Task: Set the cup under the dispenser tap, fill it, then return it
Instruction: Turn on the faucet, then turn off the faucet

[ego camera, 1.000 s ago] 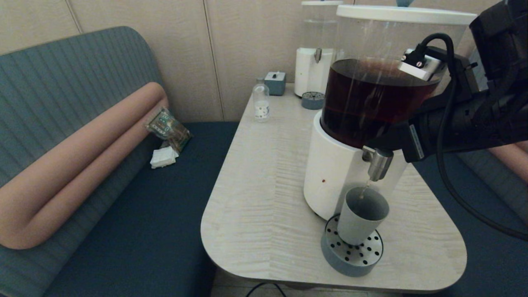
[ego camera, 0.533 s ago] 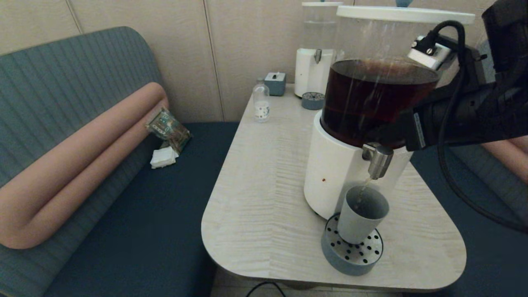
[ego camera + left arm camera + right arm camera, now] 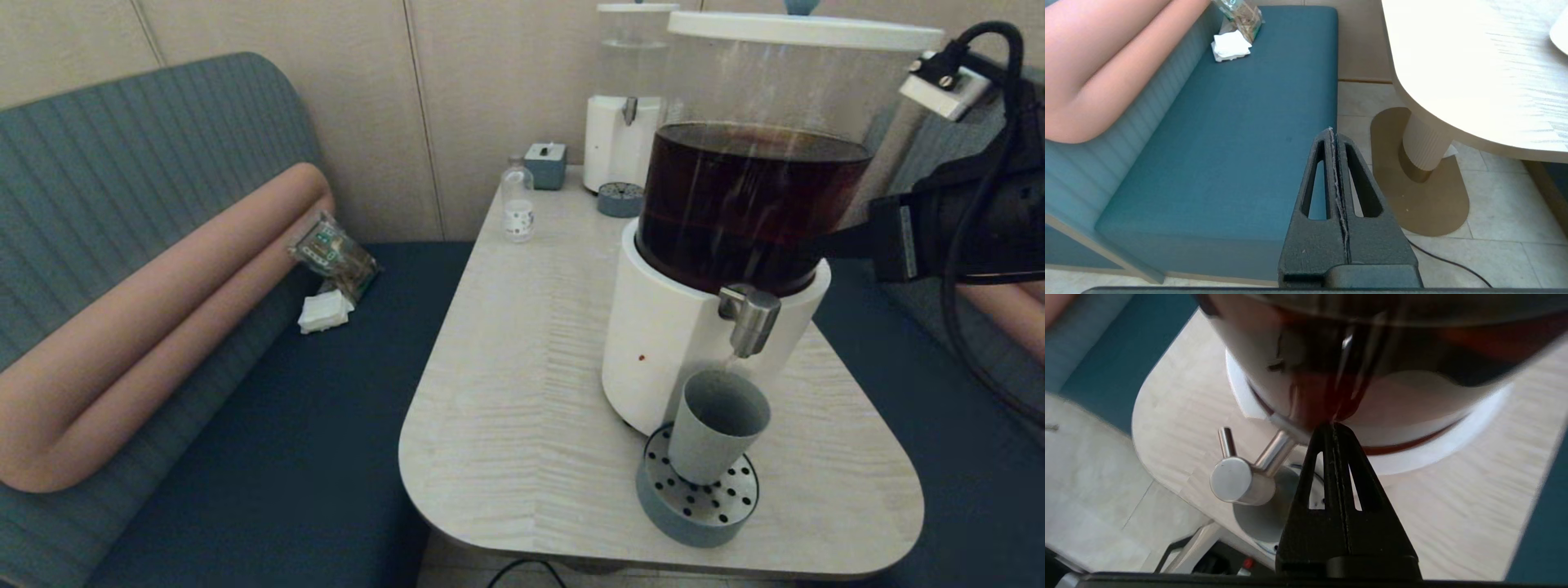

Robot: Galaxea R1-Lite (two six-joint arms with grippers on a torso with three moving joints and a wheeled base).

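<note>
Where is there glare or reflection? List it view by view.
Left wrist view: the table top is washed out to near white. Right wrist view: bright streaks reflect on the tank, and the tap shines. Head view: faint streaks on the tank, soft light, no hard shadows.

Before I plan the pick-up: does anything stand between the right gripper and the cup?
Yes. The right gripper, shut, sits up beside the dispenser's tank; the dispenser tap hangs directly over the cup.

Clear bottle (image 3: 517, 201) near the table's far edge — packet (image 3: 333, 256), napkin (image 3: 324, 311) on bench.
</note>
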